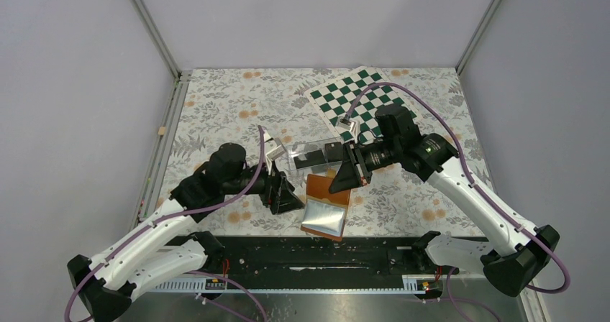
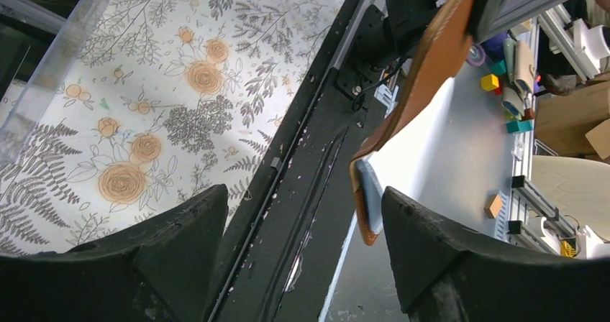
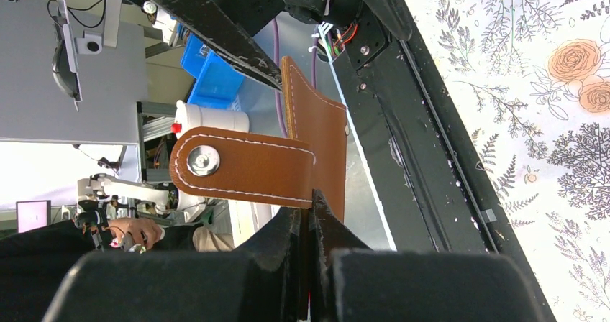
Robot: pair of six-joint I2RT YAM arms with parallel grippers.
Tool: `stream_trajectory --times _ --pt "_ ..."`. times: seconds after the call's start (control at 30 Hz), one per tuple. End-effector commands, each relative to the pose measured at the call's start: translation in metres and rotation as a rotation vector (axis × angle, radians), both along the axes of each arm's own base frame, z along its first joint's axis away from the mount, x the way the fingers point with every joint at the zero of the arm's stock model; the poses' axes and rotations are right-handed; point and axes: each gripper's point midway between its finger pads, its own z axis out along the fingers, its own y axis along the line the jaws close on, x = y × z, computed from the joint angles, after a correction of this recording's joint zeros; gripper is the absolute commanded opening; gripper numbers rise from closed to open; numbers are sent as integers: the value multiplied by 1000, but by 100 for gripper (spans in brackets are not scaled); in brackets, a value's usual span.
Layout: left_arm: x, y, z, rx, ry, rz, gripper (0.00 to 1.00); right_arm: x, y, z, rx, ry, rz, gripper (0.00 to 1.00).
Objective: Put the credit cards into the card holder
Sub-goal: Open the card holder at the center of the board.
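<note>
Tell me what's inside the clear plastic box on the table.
Dark credit cards show through the clear box. Its right end is hidden behind the right gripper, so whether more cards lie there cannot be seen.

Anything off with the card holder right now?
Yes. The card holder hangs open in mid-air, pinched by one cover in the right gripper, sleeves drooping near the black rail rather than lying flat. The left gripper stands open beside it.

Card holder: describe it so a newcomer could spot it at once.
On the floral table, look at the near edge between the two arms. The card holder hangs open there, pinched by the right hand. It is tan leather with pale shiny sleeves, unlike the clear box behind it.
</note>
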Motion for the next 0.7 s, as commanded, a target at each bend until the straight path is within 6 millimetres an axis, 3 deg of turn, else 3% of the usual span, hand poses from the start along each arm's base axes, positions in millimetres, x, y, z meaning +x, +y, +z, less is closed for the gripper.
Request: stream_trajectory --times 0.0,0.17,0.33,0.67 --pt "-2 -10 40 -114 -56 -42 77 0 2 4 32 4 21 0" --pt "0 -12 43 -122 -62 -43 77 1 2 3 28 5 18 0" --pt "17 1 20 2 -78 70 77 1 2 4 30 2 17 0" --pt "2 -8 12 19 -40 -17 75 3 4 0 20 10 12 0"
